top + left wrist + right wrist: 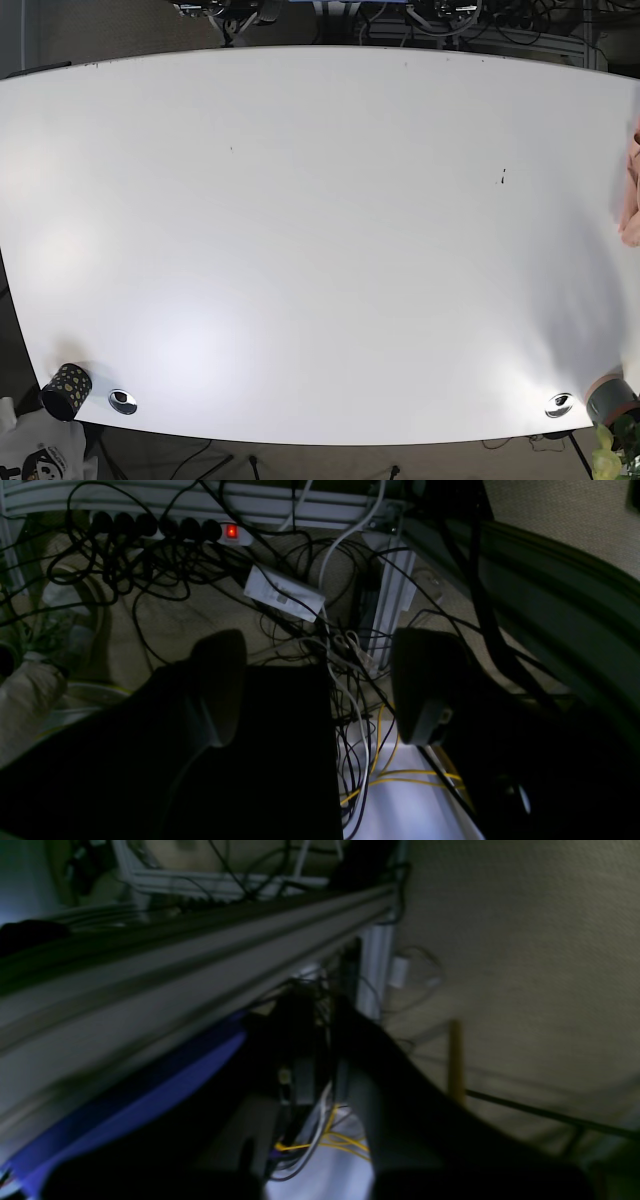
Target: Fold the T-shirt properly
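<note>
The T-shirt is off the table; the white table (pixel 320 250) in the base view carries no cloth. Parts of both arms show at the top edge of the base view. In the left wrist view my left gripper (pixel 322 685) hangs over the floor below table height, its two dark fingers (pixel 220 680) wide apart with only cables behind the gap. In the dark, blurred right wrist view my right gripper (pixel 327 1055) sits beside the table's frame rail (pixel 200 965), fingers close together with nothing between them.
Something pink shows at the table's right edge. A dark cup (pixel 66 390) and two metal discs (pixel 123 401) stand along the front edge. White printed cloth (pixel 30 450) lies below the front left corner. Tangled cables and a power strip (pixel 231 531) cover the floor.
</note>
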